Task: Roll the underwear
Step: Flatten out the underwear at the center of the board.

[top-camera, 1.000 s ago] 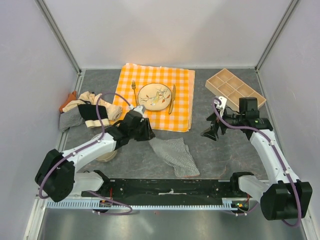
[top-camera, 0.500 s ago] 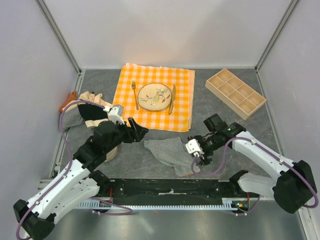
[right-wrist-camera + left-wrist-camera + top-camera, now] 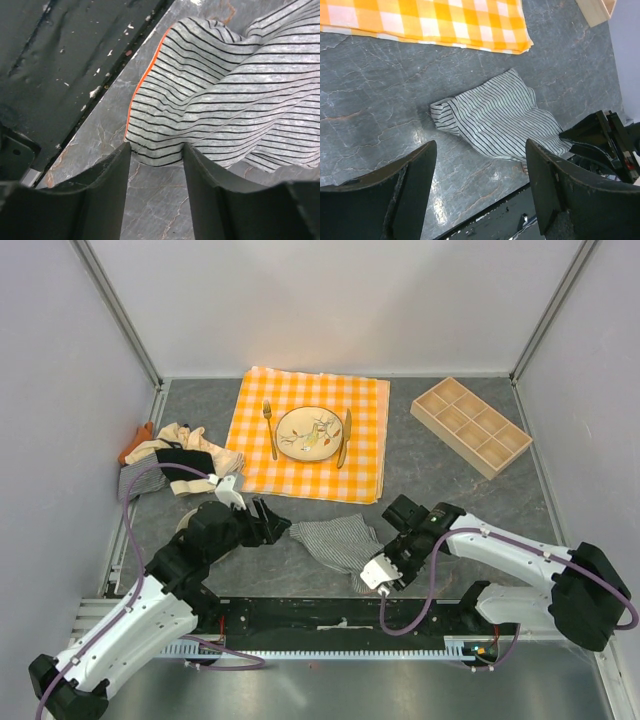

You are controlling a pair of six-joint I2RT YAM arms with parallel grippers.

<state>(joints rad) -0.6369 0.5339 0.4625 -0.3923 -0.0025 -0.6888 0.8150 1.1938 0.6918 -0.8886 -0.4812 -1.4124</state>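
Straddling the near corner of the striped underwear [image 3: 225, 100] with the right gripper [image 3: 156, 150], about half spread, the orange-trimmed hem lying in the gap at the tips; cannot tell whether the fingers [image 3: 105, 200] press the cloth. Lies flat and rumpled on the grey bench [image 3: 450, 490], close to its front edge, between the two arms. Holding the left gripper [image 3: 480, 150] spread wide and empty, well above the bench just beside the garment's folded left end, apart from it. Farther out, at the bench's left edge, showing a heap of underwear [image 3: 175, 465]: cream, black with a cream band, striped, a bit of orange. Beyond, toward the back, showing an orange-and-white checked tablecloth [image 3: 360, 455] under a plate [image 3: 310, 433], with a fork [image 3: 268, 425] to its left and a knife [image 3: 346, 437] to its right. Well apart on the right, showing a compartmented wooden tray [image 3: 470, 425] set at an angle.
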